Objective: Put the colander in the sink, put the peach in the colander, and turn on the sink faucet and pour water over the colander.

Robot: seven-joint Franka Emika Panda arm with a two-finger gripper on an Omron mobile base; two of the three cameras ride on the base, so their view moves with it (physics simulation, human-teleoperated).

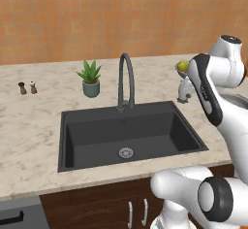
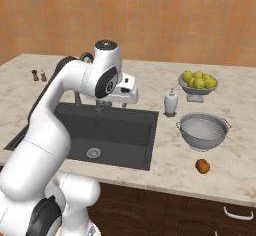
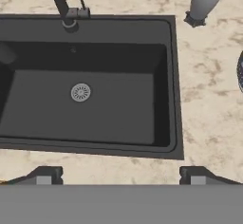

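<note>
With the gripper (image 3: pixel 118 174) spread empty above the bare sink (image 2: pixel 145 145), the first step seemed unstarted: the colander (image 2: pixel 203 131) sat on the counter right of it, peach (image 2: pixel 202 166) near, so the next move was reaching right for its rim.

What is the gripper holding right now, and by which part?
Nothing is held. In the hand view the gripper hangs over the sink with its fingers wide apart and nothing between them. The colander and peach sit on the counter.
</note>
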